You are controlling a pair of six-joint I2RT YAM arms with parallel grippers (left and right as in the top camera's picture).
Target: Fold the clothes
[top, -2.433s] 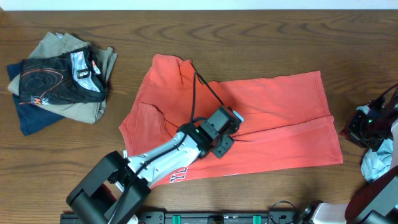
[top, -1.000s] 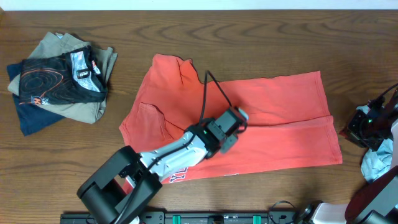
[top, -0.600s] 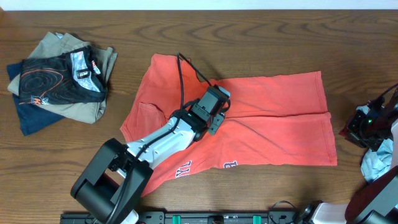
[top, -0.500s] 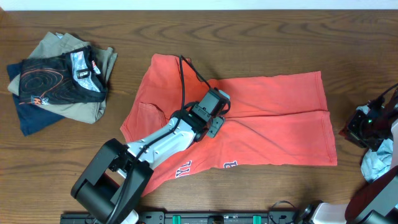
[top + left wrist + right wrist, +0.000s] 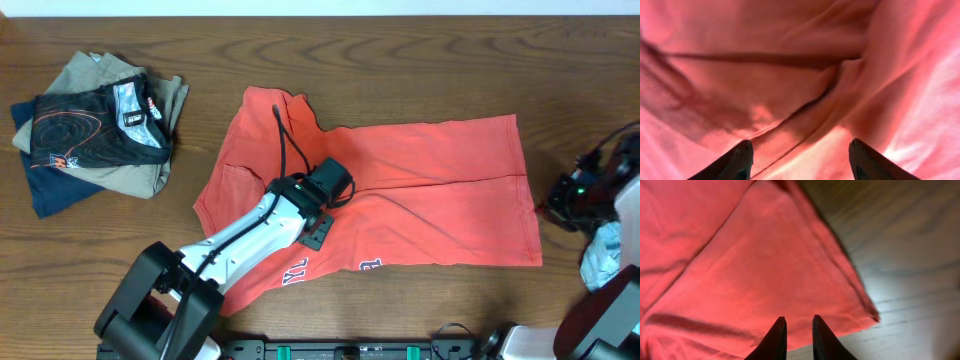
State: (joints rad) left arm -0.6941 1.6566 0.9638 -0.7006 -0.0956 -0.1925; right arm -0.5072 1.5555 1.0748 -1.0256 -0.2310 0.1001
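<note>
The coral-red T-shirt [image 5: 430,190] lies spread across the table's middle, with white-edged navy lettering [image 5: 370,265] near its front edge. My left gripper [image 5: 324,206] hovers over the shirt's left-centre. In the left wrist view its gripper [image 5: 802,157] stands open above creased red cloth [image 5: 790,80], with nothing between the fingers. My right gripper [image 5: 572,198] sits just off the shirt's right edge. In the right wrist view its gripper [image 5: 799,330] hangs above the shirt's corner [image 5: 765,265], jaws a narrow gap apart and empty. A light-blue garment [image 5: 603,262] lies at the far right.
A pile of folded clothes [image 5: 95,125] in dark, khaki and navy sits at the back left. Bare wooden table [image 5: 420,60] runs behind the shirt and shows beside its corner [image 5: 910,255]. The left arm's cable [image 5: 285,140] loops over the shirt.
My left gripper opened wider and drew back to the left. The shirt's front part dropped flat, showing the lettering. The right arm shifted slightly.
</note>
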